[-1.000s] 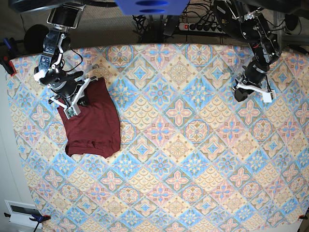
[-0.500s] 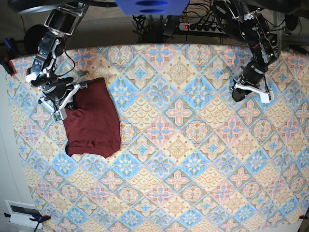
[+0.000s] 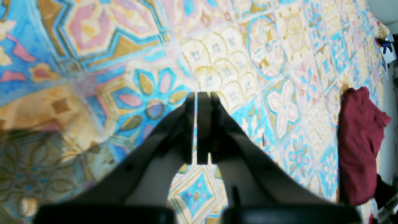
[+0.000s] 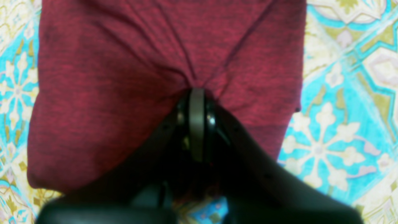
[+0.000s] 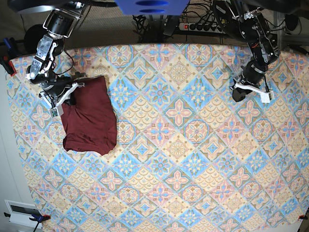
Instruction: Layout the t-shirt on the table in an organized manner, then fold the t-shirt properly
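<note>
Gripping a pinch of the plain dark maroon knit t-shirt (image 4: 168, 62), the right tool (image 4: 196, 93) has its jaws pressed fully together, and creases in the fabric fan out from its tips. In the right wrist view the cloth spreads ahead of the tool and to both sides of it, and its near hem runs under the tool's black body, so the exact spot where the fingers bite is hidden. From the base view the right tool (image 5: 62, 99) sits at the upper left edge of the t-shirt (image 5: 91, 121), which lies as a compact folded block trailing away from the tool toward the near side of the wide bench covered in a pastel blue, pink and cream diamond-tile cloth (image 5: 183, 159).

The left tool (image 3: 196, 98) is closed with only a hairline slit between its dark fingers and nothing in them; it hangs over bare patterned bench (image 3: 248, 46). Seen from its wrist camera, the t-shirt (image 3: 357, 146) lies well apart, far off to the tool's right, and its lower end shows inside the frame, near the right edge. In the base view the left tool (image 5: 240, 94) stands across the bench from the garment.

The garment's collar and sleeves cannot be made out in any view, and the left wrist picture is blurred near the tool's base. A shadowed dark patch fills that view's lower left.
</note>
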Available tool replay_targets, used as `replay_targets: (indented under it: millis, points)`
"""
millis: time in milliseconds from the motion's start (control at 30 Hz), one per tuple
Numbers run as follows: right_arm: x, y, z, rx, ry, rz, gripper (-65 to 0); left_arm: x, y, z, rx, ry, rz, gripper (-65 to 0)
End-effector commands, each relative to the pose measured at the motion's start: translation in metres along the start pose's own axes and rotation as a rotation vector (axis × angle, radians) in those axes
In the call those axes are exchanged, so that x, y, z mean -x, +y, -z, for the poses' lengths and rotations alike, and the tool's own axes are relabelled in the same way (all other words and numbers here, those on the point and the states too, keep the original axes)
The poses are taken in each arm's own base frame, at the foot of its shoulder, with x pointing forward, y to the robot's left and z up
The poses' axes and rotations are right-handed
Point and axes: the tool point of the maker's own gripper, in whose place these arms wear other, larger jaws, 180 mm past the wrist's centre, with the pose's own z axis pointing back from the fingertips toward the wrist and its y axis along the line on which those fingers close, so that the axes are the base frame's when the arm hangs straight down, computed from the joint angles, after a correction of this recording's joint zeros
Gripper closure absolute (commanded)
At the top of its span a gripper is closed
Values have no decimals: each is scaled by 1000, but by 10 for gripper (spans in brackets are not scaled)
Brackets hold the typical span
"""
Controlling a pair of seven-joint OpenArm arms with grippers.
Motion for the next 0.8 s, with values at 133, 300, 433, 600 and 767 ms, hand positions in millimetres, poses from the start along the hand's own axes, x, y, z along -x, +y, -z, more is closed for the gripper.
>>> replay_targets:
  millis: [133,300,433,600,767]
  points:
    - [-42,-24,-32,101,-115,-51,0,-27,-23,-10,47,-85,59,-3]
    - [-53,-24,-61,161,-145,-127,0,-25,-32,-15,59,-40,97,-3]
    - [-58,-12,-82,172,-162,-185,0,-23,-32,-24,50,-35,119,-3]
    - [-34,5,-93,116,-134,-168,0,-18,-32,-49,28,-22,200,-3]
    - [11,-4,-110,135,-51,-105,0,7,-4,-71,-42,74,243,-3]
